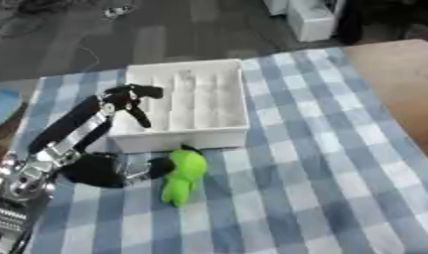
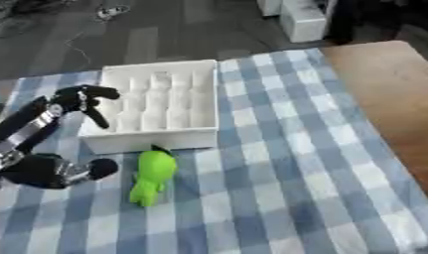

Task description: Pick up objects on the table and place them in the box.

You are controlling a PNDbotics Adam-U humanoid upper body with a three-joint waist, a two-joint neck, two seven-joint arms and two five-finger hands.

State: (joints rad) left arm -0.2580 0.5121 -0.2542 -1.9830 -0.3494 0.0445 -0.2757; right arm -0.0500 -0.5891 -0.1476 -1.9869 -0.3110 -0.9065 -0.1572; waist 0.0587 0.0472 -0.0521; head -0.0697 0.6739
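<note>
Starting nearest the robot: blue-and-white checked tablecloth (image 1: 295, 198) covers the table, bare across the near right. Left arm enters from the lower left corner, a black rounded joint resting low just left of the toy. Green plush toy (image 1: 184, 174) lies on the cloth, touching or almost touching the near wall of the white box (image 1: 195, 136); its long axis runs near-to-far, tilted slightly, with the wider end toward the box and the narrower end toward the robot. Beyond it, the left hand (image 1: 130, 96) hangs over the box's left wall, fingers partly curled and drooping, holding nothing that can be seen. Box interior shows ribbed dividers; contents, if any, cannot be made out. Right hand appears in neither view. Judgement: the toy is the object left to pick, and the left hand is the only candidate; the toy lies nearer the robot than the fingers and a little to their right, so the hand must draw back over the near wall and descend across the toy's short axis.
</note>
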